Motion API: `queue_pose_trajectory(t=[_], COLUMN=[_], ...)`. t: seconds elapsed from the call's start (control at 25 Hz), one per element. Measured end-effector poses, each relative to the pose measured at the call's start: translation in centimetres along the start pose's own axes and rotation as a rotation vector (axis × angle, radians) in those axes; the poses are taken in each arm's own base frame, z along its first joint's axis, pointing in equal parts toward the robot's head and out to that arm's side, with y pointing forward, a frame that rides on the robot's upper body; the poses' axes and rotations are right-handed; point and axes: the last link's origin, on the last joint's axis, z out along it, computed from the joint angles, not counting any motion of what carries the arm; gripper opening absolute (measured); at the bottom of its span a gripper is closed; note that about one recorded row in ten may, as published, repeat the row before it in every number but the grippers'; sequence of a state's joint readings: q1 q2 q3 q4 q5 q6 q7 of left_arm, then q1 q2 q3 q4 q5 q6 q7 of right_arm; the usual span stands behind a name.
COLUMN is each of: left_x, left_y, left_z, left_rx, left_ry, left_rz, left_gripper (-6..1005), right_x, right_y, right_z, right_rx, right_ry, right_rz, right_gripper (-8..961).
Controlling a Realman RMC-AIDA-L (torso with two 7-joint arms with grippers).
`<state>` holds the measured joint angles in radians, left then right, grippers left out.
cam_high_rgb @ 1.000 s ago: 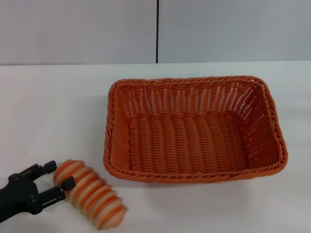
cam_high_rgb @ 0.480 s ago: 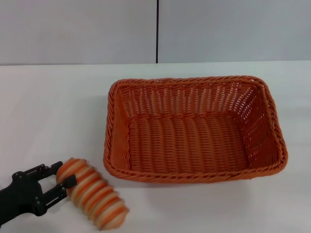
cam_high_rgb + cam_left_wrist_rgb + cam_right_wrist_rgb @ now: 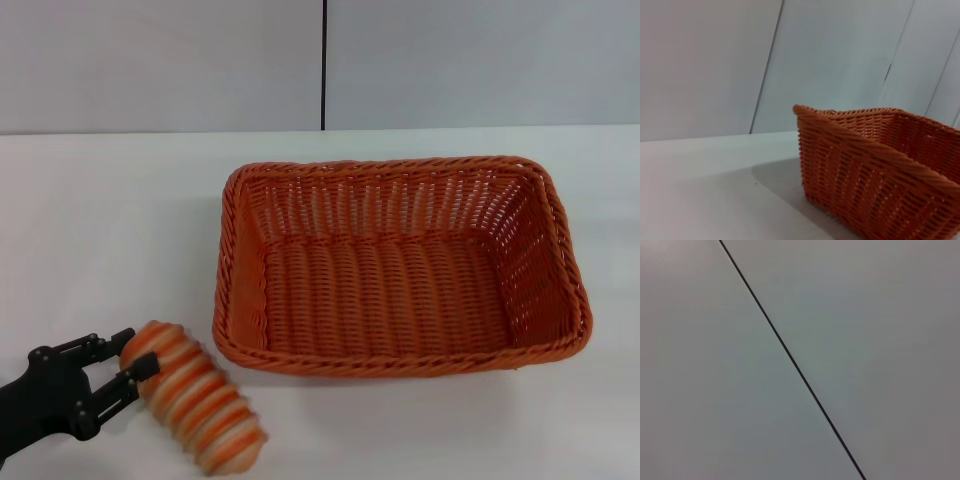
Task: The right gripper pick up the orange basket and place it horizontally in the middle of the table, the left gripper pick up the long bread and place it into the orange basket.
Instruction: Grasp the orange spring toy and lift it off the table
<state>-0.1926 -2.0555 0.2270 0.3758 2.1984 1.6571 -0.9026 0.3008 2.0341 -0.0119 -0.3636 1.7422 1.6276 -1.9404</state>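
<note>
The orange basket stands empty and lengthwise across the middle of the white table; the left wrist view shows its corner and woven wall. The long bread, striped orange and cream, lies slanted at the near left, just off the basket's front left corner. My left gripper reaches in from the lower left edge, shut on the bread's upper left end, one finger on each side. The right gripper is out of every view; its wrist camera sees only a grey wall with a dark seam.
A grey wall panel with a vertical dark seam runs behind the table's far edge. Bare white tabletop lies left of the basket and along the front edge to the right of the bread.
The left gripper's fingers have drawn together on the bread's end. The bread has shifted slightly to the right and turned a little. The basket has not moved.
</note>
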Motion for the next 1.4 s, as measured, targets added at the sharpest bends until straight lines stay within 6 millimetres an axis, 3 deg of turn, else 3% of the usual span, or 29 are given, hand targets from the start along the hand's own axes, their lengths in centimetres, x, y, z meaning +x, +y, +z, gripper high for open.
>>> queue_pose_trajectory(t=[1.0,1.4], left_x=[0.5,2.0], left_y=[-0.2,-2.3], left_z=[0.3,-4.6], left_rx=[-0.004,0.209], left_ry=[0.018,0.175], left_rz=[0.003,0.001], left_gripper=[270,177], right_x=[-0.1,-0.1], right_y=[-0.3,-0.3], right_z=[0.1,0.1], right_rx=[0.015,0.019], right_ry=[0.001,-0.001], right_rz=[-0.007,-0.010], right_gripper=[488,487])
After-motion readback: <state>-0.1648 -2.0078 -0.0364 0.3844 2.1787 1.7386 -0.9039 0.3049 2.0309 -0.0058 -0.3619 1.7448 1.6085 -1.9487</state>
